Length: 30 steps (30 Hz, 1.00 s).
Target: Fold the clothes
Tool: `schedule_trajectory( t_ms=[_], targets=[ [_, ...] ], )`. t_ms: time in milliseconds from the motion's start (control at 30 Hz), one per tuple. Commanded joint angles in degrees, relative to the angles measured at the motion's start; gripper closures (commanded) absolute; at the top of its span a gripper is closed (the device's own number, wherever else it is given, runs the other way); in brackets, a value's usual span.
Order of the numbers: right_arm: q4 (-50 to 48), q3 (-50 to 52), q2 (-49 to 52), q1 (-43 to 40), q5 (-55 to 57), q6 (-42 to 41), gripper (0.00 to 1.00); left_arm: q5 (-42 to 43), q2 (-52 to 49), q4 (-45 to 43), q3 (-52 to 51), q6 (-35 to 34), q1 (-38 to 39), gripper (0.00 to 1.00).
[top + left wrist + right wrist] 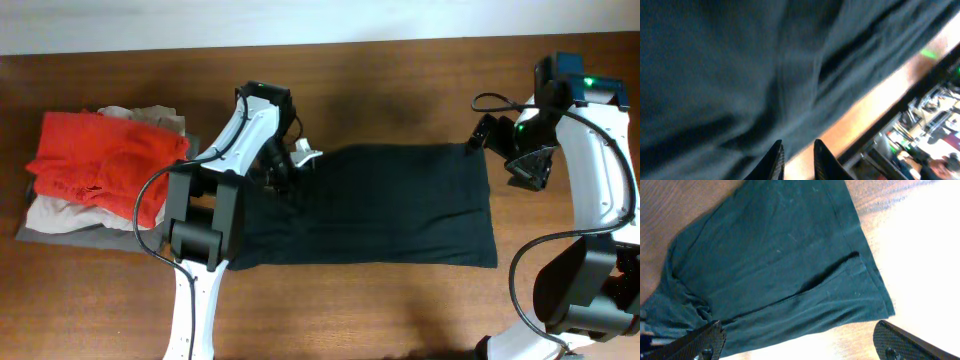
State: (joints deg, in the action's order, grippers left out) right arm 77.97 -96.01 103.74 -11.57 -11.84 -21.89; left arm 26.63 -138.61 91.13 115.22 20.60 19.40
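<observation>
Surface [400, 310]: brown wood, with a pale strip along the far edge.
Pile [60, 215]: red folded cloth [100, 160] on top of beige and grey ones, by the left edge.
Left hand [283, 165]: down on the shirt's left end. Its fingers are close together, but the wrist view is too blurry to tell if cloth is pinched.
Black shirt [380, 205]: lying flat in the middle, with some wrinkles at its left end.
Right hand [527, 165]: fingers wide apart, holding nothing, just beside the shirt's far right corner.
Feel: probably soft, light and floppy. A corner or hem looks best to grab.
Writing: none I can read, and no logo shows.
</observation>
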Motion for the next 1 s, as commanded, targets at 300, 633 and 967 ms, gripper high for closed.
schedule_trajectory(
  t_ms=[300, 633, 967],
  targets=[
    [-4.74, -0.81, 6.32, 0.68, -4.31, -19.61, 0.01, 1.6, 0.11, -3.21, 12.33, 0.63, 0.04, 0.79],
    [-9.53, -0.98, 6.91, 0.68, -7.21, -29.0, 0.05, -6.8, 0.11, -0.09, 35.15, -4.07, -1.2, 0.69],
    [-14.56, -2.45, 17.75, 0.7, -13.03, -35.43, 0.14, -7.08, 0.09, 3.34, 42.42, -4.96, -1.44, 0.63]
  ],
)
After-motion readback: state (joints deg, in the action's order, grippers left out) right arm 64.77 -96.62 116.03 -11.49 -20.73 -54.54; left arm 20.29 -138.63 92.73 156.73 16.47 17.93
